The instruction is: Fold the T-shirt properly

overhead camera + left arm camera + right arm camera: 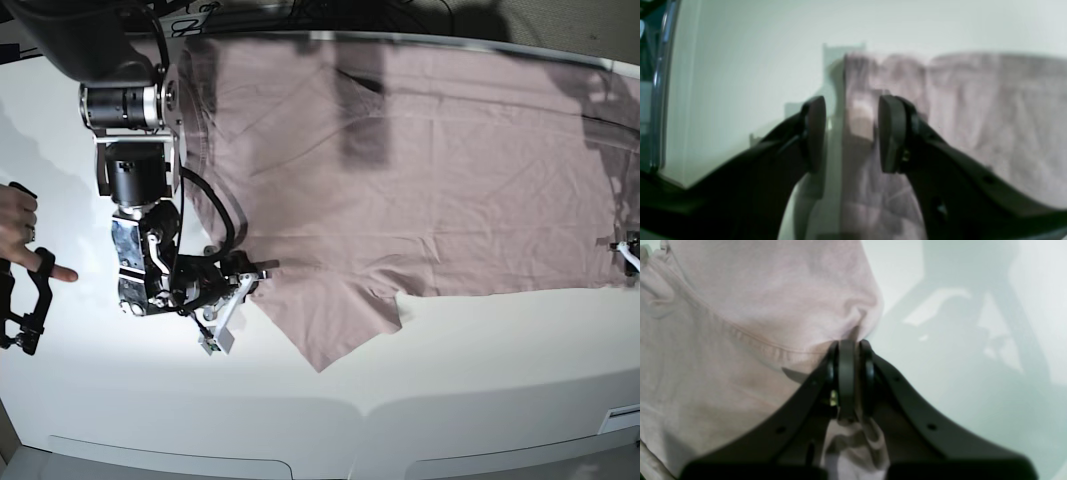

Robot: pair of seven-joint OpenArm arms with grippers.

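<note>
The T-shirt [420, 170] lies spread flat across the white table [480, 380]. At its shoulder, the right gripper [853, 350] is clamped on a pinch of fabric. At the shirt's opposite edge, the left gripper [851, 133] stands apart, straddling the hem.

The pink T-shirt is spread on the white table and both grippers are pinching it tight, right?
Not quite. Only the right gripper pinches the T-shirt. The left wrist view shows the left gripper with its jaws apart, cloth between them. The shirt does lie spread on the white table.
</note>
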